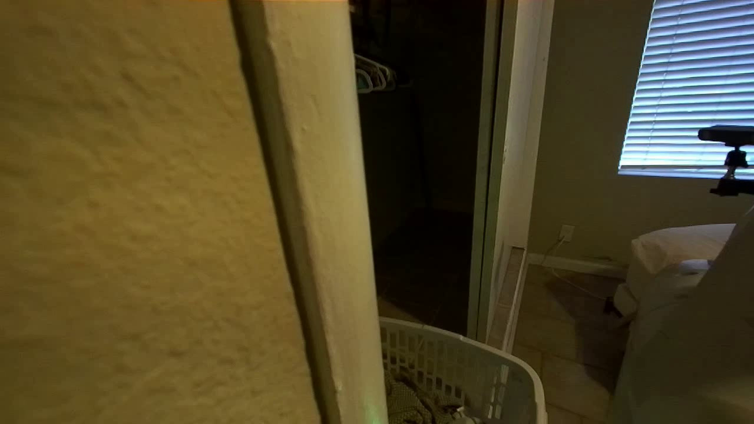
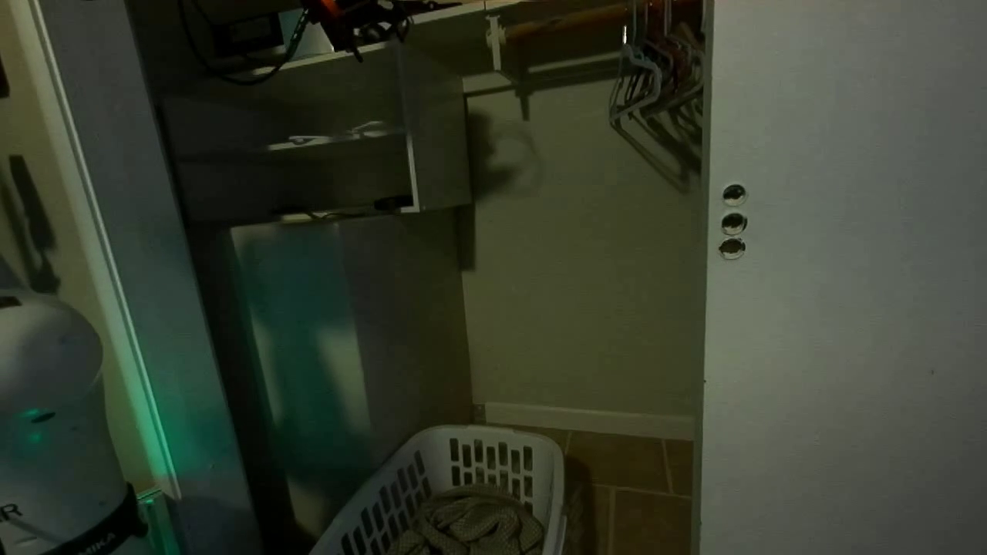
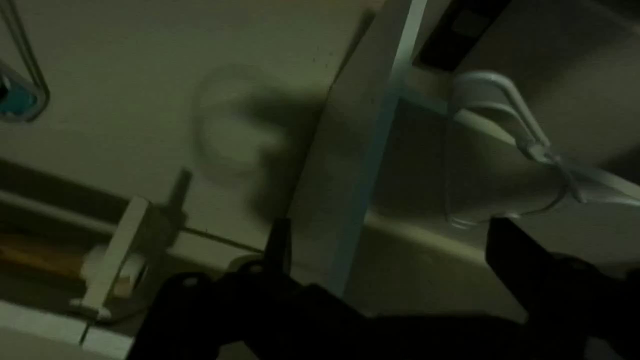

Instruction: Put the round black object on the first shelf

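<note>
One gripper (image 3: 390, 242), two fingers (image 3: 510, 260) spread, nothing held; beyond, one looped white cable (image 3: 525, 112) on the middle shelf (image 2: 339, 141); farther, one black oblong object (image 3: 457, 37) on the lowest shelf (image 2: 297, 219), presumed target, roundness unconfirmed, likely light, stiff, smoothish: pinch across its narrow width.

In both exterior views, one laundry basket (image 2: 552, 466) at the bottom. In an exterior view, at least three shelf boards (image 2: 335, 142) at upper left, one rod (image 2: 574, 29) at top, several hangers (image 2: 658, 77) at upper right, overlapping past counting, three round door fittings (image 2: 734, 223) at right. In an exterior view, one window blind (image 1: 683, 88) at upper right, one camera (image 1: 727, 135) at the right edge, one wall outlet (image 1: 566, 232) right of centre. In the wrist view, one gripper (image 3: 389, 222) with two fingers (image 3: 515, 265) at the bottom, one dark object (image 3: 457, 37) at upper right
</note>
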Robot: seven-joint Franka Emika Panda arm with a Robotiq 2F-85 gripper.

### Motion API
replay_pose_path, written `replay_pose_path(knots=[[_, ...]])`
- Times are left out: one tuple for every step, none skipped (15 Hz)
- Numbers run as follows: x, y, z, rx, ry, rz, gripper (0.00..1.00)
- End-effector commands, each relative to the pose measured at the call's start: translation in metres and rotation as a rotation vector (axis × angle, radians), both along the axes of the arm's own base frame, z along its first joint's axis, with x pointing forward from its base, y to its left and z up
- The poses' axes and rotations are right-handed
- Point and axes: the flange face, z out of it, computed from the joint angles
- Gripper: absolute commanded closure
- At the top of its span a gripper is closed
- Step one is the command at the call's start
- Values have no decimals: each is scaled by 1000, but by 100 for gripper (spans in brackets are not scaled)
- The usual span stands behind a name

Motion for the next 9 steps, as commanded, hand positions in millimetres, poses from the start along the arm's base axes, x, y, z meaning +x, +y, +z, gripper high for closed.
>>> replay_pose_path(knots=[[5,16,27,79,-136,111,0],[8,23,32,113,-164,140,0],[9,28,36,146,-193,173,0],[12,35,39,185,-213,203,0],[15,42,41,225,-227,238,0],[17,49,43,264,-240,277,0],[21,56,43,299,-244,319,0],[8,45,36,246,-205,259,0],[12,51,36,268,-215,285,0]])
